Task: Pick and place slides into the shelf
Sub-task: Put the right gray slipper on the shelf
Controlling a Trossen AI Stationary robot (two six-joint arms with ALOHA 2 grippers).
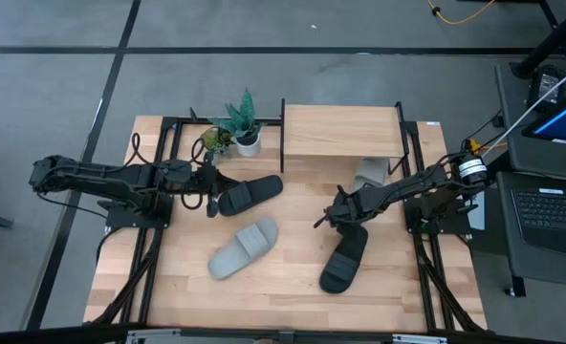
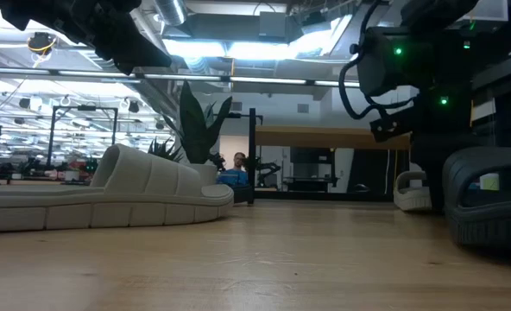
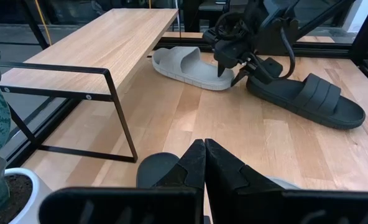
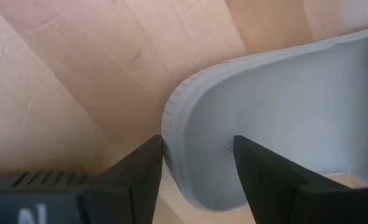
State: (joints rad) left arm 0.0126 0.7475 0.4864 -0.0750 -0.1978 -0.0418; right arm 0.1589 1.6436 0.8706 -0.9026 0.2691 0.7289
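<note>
No text, label, brand, number or sign can be read in any of the views, except a white letter "N" on the black part at the lower left of the right wrist view. The laptop screen (image 1: 562, 124) at the edge of the high view shows only a blue patch, with nothing legible on it. The slides, the shelf and the desk carry no visible print. The lit room behind the desk in the low view holds no readable sign.
</note>
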